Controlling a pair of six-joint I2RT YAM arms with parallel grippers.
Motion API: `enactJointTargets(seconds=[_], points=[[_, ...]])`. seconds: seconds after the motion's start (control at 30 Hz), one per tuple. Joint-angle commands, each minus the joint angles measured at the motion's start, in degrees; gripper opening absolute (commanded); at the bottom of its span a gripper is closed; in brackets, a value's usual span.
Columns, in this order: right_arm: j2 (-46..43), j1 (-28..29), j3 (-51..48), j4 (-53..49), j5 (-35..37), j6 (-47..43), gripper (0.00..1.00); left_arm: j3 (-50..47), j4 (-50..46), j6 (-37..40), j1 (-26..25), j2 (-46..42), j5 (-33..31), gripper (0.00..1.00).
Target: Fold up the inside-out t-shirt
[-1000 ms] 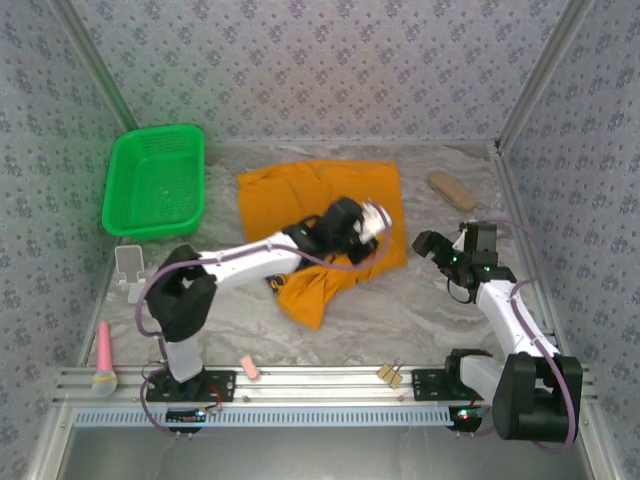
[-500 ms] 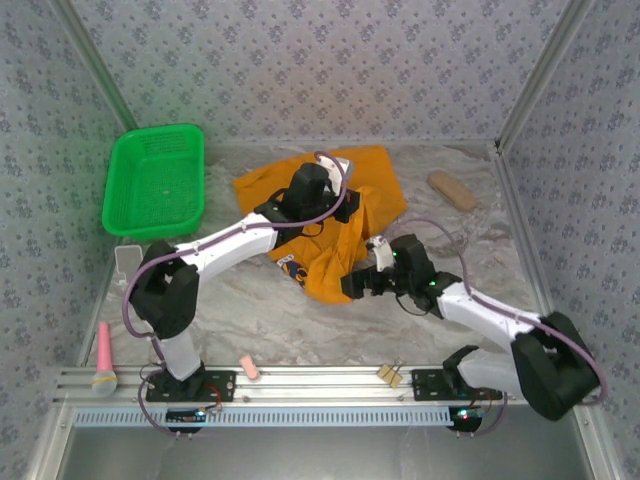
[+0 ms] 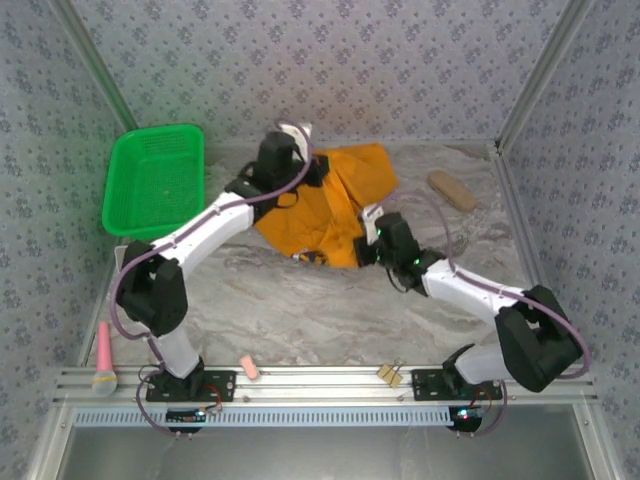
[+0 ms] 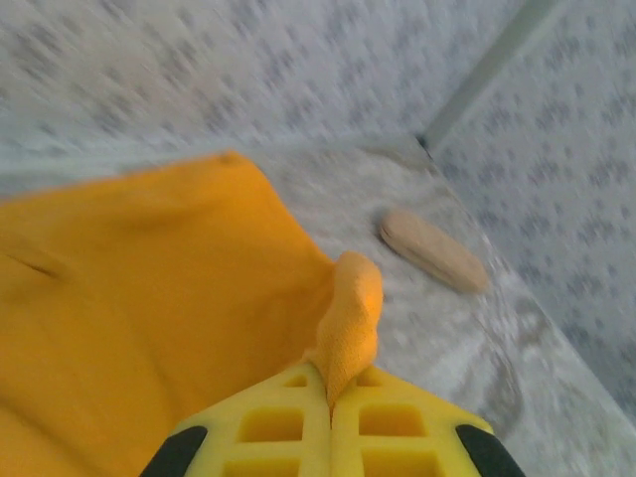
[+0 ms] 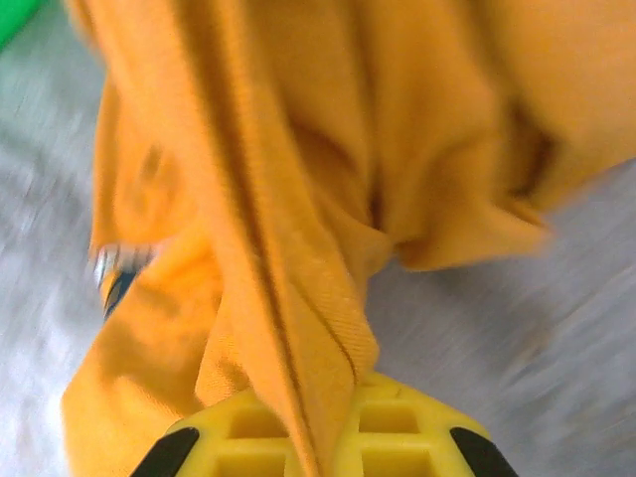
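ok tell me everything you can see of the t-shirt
The t-shirt is orange-yellow, soft and cotton-looking, bunched and creased on the marbled table toward the far side. A bit of dark print peeks out at its near edge. The left tool pinches a fold of it; the right tool is shut on another fold.

You have the inside-out t-shirt (image 3: 335, 210) in soft, matt cotton, and its fine weave is plain in your right wrist view. The jaws are yellow moulded plastic, ribbed into cells. Your worktop (image 3: 300, 305) looks like smooth, pale veined marble. The basket (image 3: 155, 185) is glossy green plastic mesh, and the front rail (image 3: 320, 385) is brushed metal.
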Motion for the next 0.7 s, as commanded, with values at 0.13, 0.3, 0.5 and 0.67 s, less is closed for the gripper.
enactJointTargets(seconds=[0.13, 0.3, 0.5, 0.67], points=[[-5.5, -5.3, 27.6, -18.1, 17.7, -19.0, 0.00, 20.7, -10.9, -0.6, 1.3, -8.0, -18.6, 0.00], [-12.2, -0.7, 34.9, -20.6, 17.3, -30.9, 0.00, 22.6, -12.5, -5.1, 0.7, -13.5, -20.1, 0.00], [-18.5, 5.0, 38.4, -16.7, 21.3, -34.1, 0.00, 10.1, -4.0, -4.8, -3.2, -25.3, -24.4, 0.00], [-17.7, 2.4, 40.1, -14.4, 18.1, -33.3, 0.00, 4.3, -0.1, -1.8, -2.8, -30.9, -29.2, 0.00]])
